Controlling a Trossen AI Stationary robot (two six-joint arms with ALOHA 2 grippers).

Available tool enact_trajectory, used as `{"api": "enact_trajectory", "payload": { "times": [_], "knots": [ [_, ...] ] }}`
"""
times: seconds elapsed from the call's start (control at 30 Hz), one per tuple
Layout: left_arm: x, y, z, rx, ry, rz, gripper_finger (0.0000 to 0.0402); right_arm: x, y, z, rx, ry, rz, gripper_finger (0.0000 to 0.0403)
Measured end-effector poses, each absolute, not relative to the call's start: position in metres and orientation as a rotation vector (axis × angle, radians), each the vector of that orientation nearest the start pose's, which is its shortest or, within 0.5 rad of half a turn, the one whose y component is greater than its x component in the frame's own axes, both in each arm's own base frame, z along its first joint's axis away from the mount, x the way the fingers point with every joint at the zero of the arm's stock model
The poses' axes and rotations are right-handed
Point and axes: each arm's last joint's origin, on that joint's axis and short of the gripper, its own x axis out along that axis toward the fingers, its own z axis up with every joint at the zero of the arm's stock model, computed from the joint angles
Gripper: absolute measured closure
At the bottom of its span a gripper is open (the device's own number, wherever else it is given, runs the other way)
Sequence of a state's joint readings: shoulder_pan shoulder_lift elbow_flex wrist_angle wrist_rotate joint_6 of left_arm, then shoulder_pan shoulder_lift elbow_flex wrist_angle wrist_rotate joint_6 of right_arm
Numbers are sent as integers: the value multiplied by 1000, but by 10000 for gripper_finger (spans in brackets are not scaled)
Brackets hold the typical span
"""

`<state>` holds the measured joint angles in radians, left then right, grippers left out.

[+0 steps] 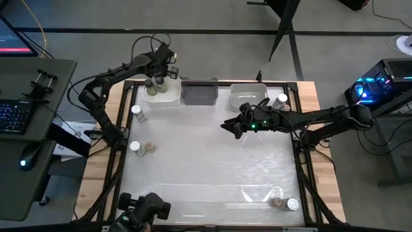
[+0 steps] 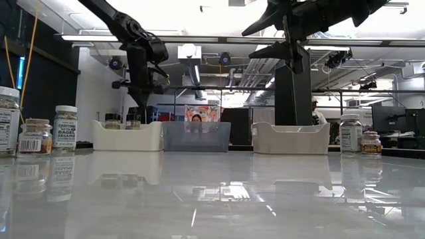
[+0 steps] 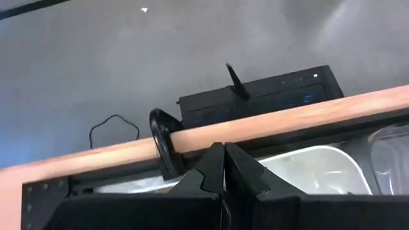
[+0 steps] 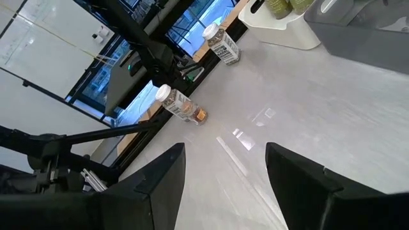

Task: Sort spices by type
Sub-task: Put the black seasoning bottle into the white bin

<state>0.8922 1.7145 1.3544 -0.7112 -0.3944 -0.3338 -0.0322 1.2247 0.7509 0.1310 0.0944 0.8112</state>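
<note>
Bright overhead lights, glare on table (image 1: 212, 161), bkgd blown out.

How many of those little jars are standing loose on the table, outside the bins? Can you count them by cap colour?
White-capped jars: 4
Brown-capped jars: 3
Dark-capped jars: 0 loose; they sit in the white bin
Total loose: 7

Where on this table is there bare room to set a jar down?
The broad glossy centre of the table is free, between the left-edge jars and the front-right corner jars. The back edge is crowded: white bin, grey bin, right white bin.
</note>
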Motion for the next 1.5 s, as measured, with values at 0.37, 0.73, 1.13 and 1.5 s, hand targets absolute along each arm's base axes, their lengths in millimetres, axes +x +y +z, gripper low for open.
{"api": "enact_trajectory", "payload": {
  "times": [0.37,0.73,1.13,1.5],
  "knots": [
    [207,293,237,-603,958,1301,401,267,-11,261,792,272,-257,192],
    [203,288,235,-554,1089,1230,401,267,-11,261,792,272,-257,192],
    [204,280,240,-550,1139,1198,401,267,-11,261,791,272,-257,192],
    [206,276,241,-514,1189,1158,401,267,-11,261,784,273,-257,192]
  ]
}}
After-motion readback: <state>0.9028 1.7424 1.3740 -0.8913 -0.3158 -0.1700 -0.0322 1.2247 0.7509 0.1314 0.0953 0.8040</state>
